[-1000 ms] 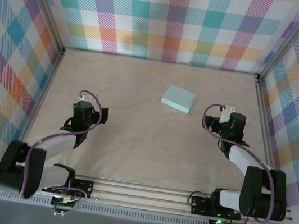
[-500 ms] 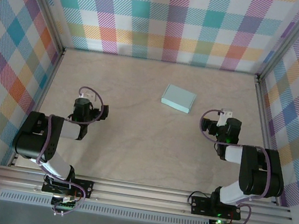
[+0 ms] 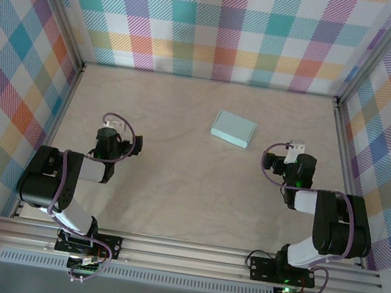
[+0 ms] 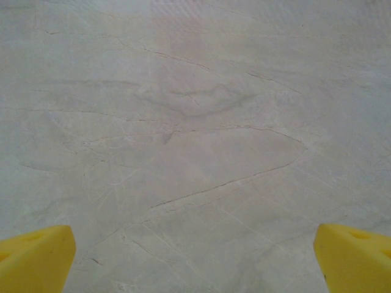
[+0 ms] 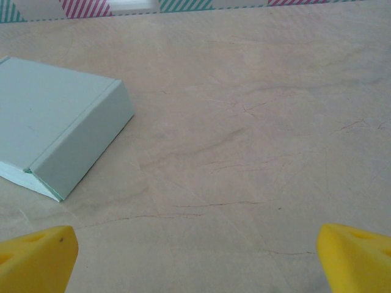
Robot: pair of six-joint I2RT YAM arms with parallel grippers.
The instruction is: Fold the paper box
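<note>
1. Currently the box (image 3: 232, 128) lies closed on the table (image 3: 174, 188), right of centre.
2. Left gripper (image 4: 195, 259): jaws spread wide, holding nothing, over bare table, well apart from the box.
3. Right gripper (image 5: 195, 259): jaws spread wide, holding nothing, near the box, not touching it.

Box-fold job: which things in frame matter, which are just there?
Job:
paper box, a closed shallow box lying on the table
left gripper, open, holding nothing
right gripper, open, not touching the box

Not the job:
plaid walls
aluminium rail at the near edge
</note>
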